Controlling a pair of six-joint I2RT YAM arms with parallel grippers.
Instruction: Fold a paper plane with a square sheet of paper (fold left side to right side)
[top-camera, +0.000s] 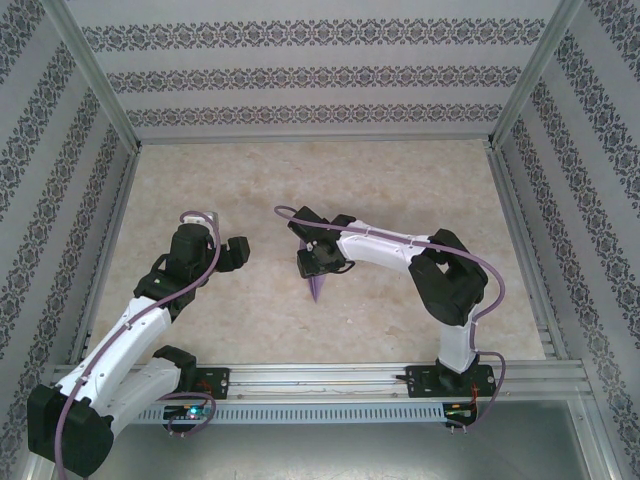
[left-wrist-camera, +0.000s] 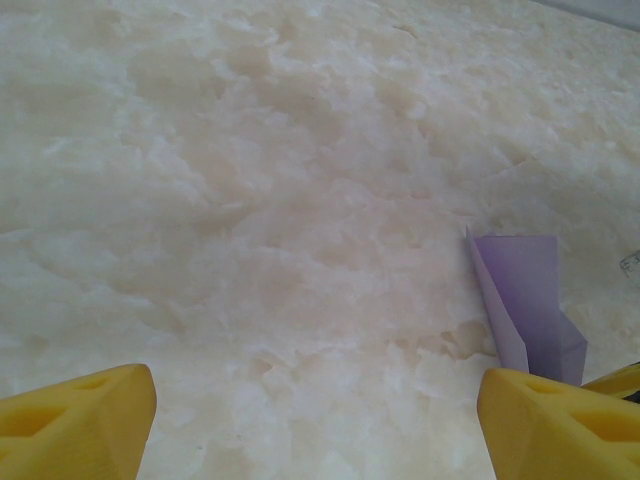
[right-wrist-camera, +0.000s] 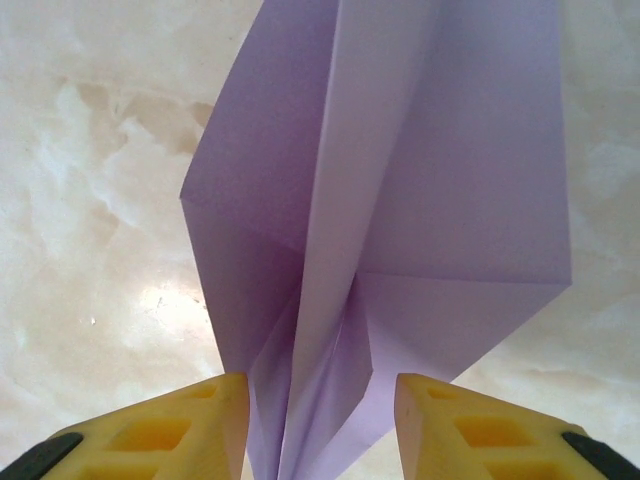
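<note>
Paper plane (right-wrist-camera: 400, 180) (crisp-edged) between right tool's open fingers

The left arm (top-camera: 130, 335) and the right arm (top-camera: 400, 248) are built alike, with smooth white shell links joined by chunky black joint blocks. A mauve cable (top-camera: 487, 275) runs along each arm (looping free in places, snug in others). The black base plates (top-camera: 452, 378) sit at the near edge, and the left one has a small green light (top-camera: 185, 410). The left gripper (left-wrist-camera: 315, 425) and the right gripper (right-wrist-camera: 320, 430) have yellow fingers (left-wrist-camera: 80, 415) with triangular hollows, and the right pair is black at its outer edges.
</note>
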